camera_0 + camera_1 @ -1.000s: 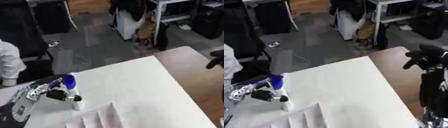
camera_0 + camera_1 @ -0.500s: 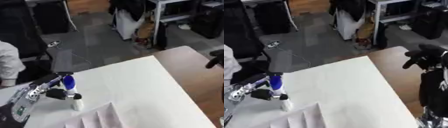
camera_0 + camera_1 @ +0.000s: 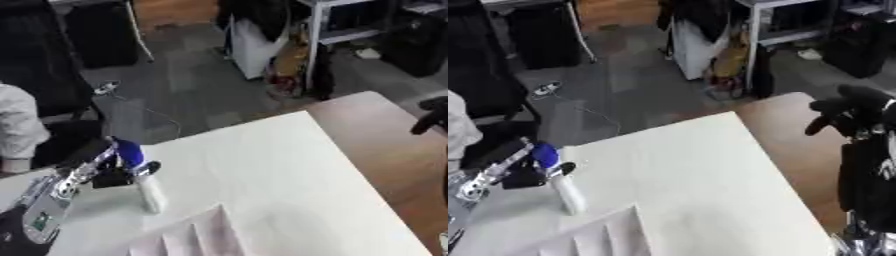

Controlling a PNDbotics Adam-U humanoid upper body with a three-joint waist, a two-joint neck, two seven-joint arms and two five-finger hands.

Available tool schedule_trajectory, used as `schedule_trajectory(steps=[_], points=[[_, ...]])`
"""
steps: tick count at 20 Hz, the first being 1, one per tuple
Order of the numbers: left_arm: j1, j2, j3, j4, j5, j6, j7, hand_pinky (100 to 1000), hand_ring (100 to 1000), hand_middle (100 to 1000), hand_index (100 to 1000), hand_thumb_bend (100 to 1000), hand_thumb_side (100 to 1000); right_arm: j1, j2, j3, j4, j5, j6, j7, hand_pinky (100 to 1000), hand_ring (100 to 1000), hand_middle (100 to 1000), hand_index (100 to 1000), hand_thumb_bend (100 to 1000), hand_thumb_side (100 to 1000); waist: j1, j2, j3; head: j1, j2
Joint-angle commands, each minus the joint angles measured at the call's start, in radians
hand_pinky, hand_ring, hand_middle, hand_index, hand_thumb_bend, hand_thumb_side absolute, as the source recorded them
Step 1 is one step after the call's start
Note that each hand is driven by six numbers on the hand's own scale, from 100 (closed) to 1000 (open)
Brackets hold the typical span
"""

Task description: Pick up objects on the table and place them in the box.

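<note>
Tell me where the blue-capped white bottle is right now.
The bottle is at the left side of the left eye view, held in the left hand above the white table, just behind the white box.

A white bottle with a blue cap (image 3: 138, 175) sits at the left side of the white-covered surface (image 3: 271, 185) — cap end up and toward the far left, white body slanting down toward the near side, its lower end on or just over the cloth. The left robot hand (image 3: 103, 167) is curled round its upper part, just below the cap. Just near of it, at the bottom edge, the white dividers of the box (image 3: 188, 235) stand up — part of its inside can be seen.
</note>
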Motion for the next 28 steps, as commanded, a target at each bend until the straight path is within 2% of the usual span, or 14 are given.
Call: schedule_trajectory(steps=[1, 3, 12, 13, 14, 23, 28], points=[[-0.015, 0.02, 0.001, -0.005, 0.004, 0.004, 0.037, 100, 100, 130, 454, 100, 1000, -0.018, -0.01, -0.001, -0.016, -0.004, -0.001, 0.004, 380, 572, 465, 695, 100, 949, -0.006, -0.022, 0.002, 0.002, -0.011], [-0.012, 0.02, -0.003, -0.004, -0.008, -0.003, 0.035, 100, 100, 100, 439, 105, 1000, -0.018, -0.011, -0.001, -0.016, -0.005, -0.001, 0.005, 380, 572, 465, 695, 100, 949, -0.006, -0.024, 0.003, 0.0, -0.011], [0.007, 0.03, 0.0, -0.036, -0.002, -0.041, 0.073, 100, 100, 100, 425, 104, 999, -0.008, -0.017, -0.003, -0.016, -0.007, 0.001, 0.004, 381, 572, 466, 695, 100, 948, -0.007, -0.038, 0.018, -0.006, -0.006], [0.012, 0.033, -0.003, -0.048, 0.004, -0.046, 0.074, 100, 100, 100, 425, 133, 1000, -0.006, -0.018, -0.004, -0.016, -0.007, 0.001, 0.004, 382, 572, 467, 695, 100, 954, -0.007, -0.04, 0.021, -0.006, -0.005], [0.018, 0.037, -0.007, -0.064, 0.013, -0.053, 0.075, 100, 100, 100, 423, 105, 997, -0.003, -0.019, -0.004, -0.016, -0.006, 0.001, 0.004, 382, 572, 467, 695, 100, 948, -0.007, -0.044, 0.025, -0.008, -0.003], [0.089, 0.115, -0.057, -0.318, 0.161, -0.092, 0.118, 100, 100, 100, 416, 110, 982, 0.024, -0.032, -0.008, -0.016, 0.001, 0.003, -0.001, 382, 572, 466, 695, 100, 948, -0.01, -0.063, 0.051, -0.014, 0.017], [0.131, 0.165, -0.084, -0.466, 0.262, -0.083, 0.133, 100, 100, 100, 412, 112, 977, 0.038, -0.039, -0.011, -0.016, 0.007, 0.003, -0.006, 382, 573, 466, 695, 100, 948, -0.012, -0.071, 0.065, -0.001, 0.076]])
